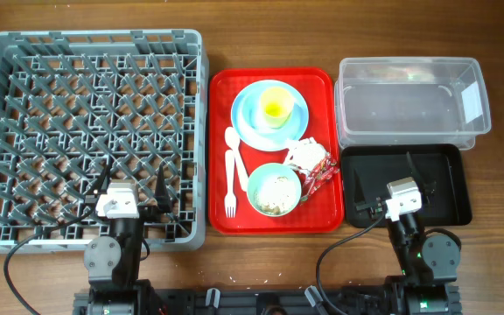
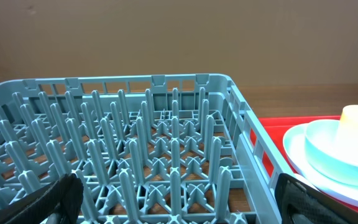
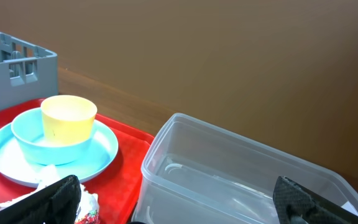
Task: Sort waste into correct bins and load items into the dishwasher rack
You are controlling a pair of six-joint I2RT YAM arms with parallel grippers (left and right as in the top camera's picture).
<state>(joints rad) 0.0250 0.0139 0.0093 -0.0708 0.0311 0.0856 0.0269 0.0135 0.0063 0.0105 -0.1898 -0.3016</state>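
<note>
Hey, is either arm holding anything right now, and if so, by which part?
Nothing is held. The left gripper is open over the dishwasher rack, the right gripper open over the black tray, with nothing between either's fingers.

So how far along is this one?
Nothing looks done: the rack, clear tub and black tray hold nothing. Nothing is in hand: the left pincer and right pincer are open. Left to do: plate, cup, bowl of scraps, fork, spoon and wrapper all sit on the red tray.
</note>
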